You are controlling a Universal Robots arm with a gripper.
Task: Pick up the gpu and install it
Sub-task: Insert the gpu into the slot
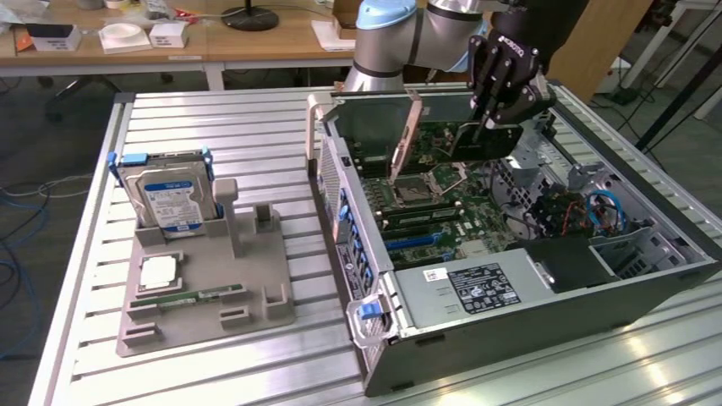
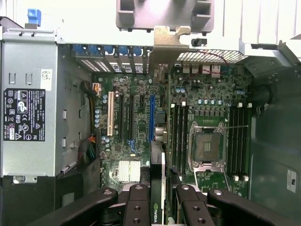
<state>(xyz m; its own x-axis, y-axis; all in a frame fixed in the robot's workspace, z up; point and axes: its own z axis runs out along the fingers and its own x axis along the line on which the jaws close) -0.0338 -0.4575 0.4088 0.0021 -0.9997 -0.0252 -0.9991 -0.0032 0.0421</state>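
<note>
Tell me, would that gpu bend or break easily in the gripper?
Probably stiff: pinched by the gripper, the gpu runs straight on edge without sagging. Likely light for its size, being so slim. Perhaps fragile: a bare board with a thin metal bracket.

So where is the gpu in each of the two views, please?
Exterior view: the gpu hangs in the hand over the open case, in the upper part, towards the exterior view's right.
Wrist view: the gpu is seen edge-on, gripped in the hand, above the motherboard.
Shared landmark: the power supply label.
</note>
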